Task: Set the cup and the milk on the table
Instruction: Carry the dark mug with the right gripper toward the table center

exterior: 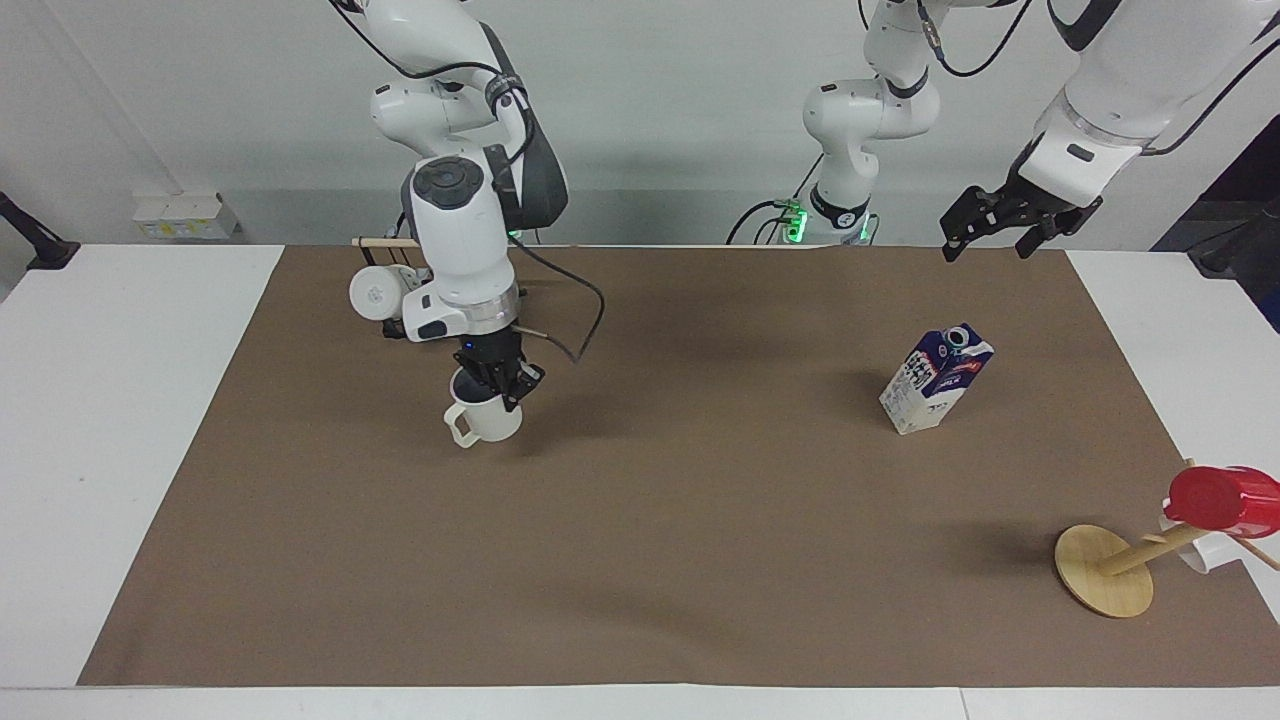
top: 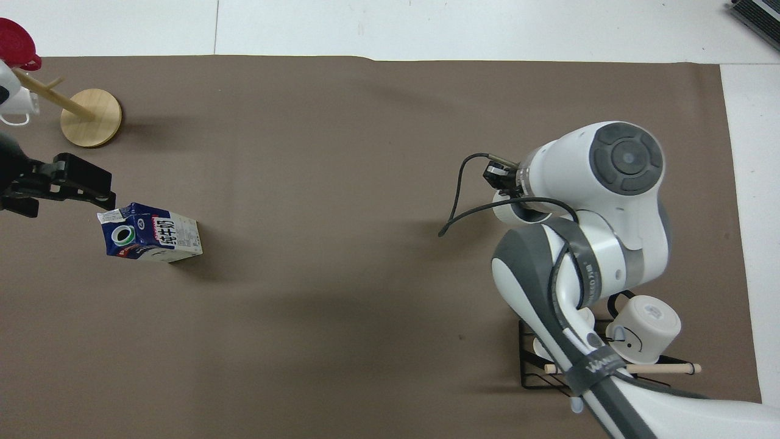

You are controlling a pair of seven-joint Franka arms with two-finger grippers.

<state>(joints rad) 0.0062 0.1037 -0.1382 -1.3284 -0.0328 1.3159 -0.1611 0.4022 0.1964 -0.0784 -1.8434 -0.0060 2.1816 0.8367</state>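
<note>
Gripping the cup (exterior: 484, 418), right gripper (exterior: 497, 385) overhangs bare table (exterior: 640, 560).

A wooden stand (exterior: 1104, 571) with a round base sits at about 4 o'clock on the brown sheet. A red cup (exterior: 1224, 500) hangs on it. A black wire rack (top: 548, 372) at about 10 o'clock holds a white mug (top: 647, 328).

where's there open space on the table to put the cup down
The widest bare stretch of brown sheet lies between the cup in the right gripper and the milk. It is clear of the black rack and the wooden stand.
</note>
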